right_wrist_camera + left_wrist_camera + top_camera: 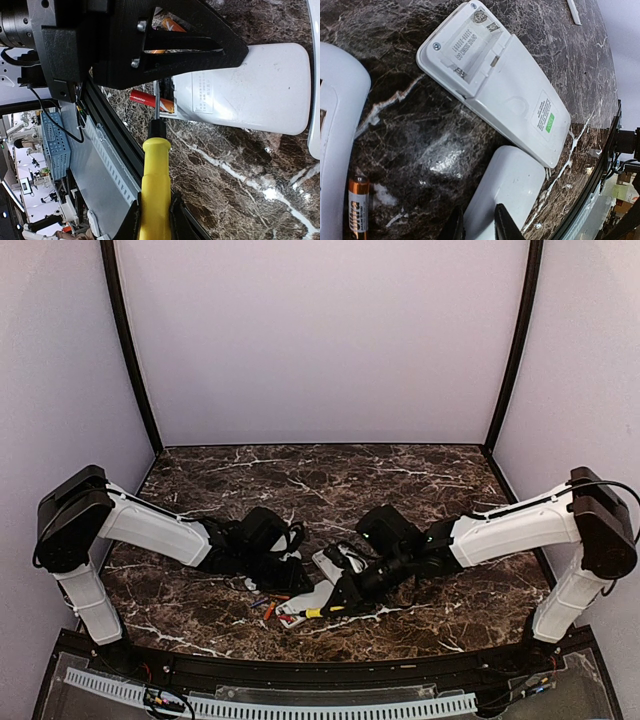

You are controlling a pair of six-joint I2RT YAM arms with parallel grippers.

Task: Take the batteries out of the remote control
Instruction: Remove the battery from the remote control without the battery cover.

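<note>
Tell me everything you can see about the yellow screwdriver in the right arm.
The screwdriver has a glossy yellow handle, seemingly plastic, a black collar and a thin metal shaft. The right claw is shut on the handle, a finger on each side. It points over the marble table toward the end of a white remote, beside an orange-red battery; its tip is hidden behind a black frame.

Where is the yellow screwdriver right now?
The screwdriver is in the right gripper, front middle of the table, tip at a white remote beside an orange-red battery.

White remote [515, 185], orange battery [357, 207], yellow-handled screwdriver [155, 190], dark white-veined marble table [420, 145].
</note>
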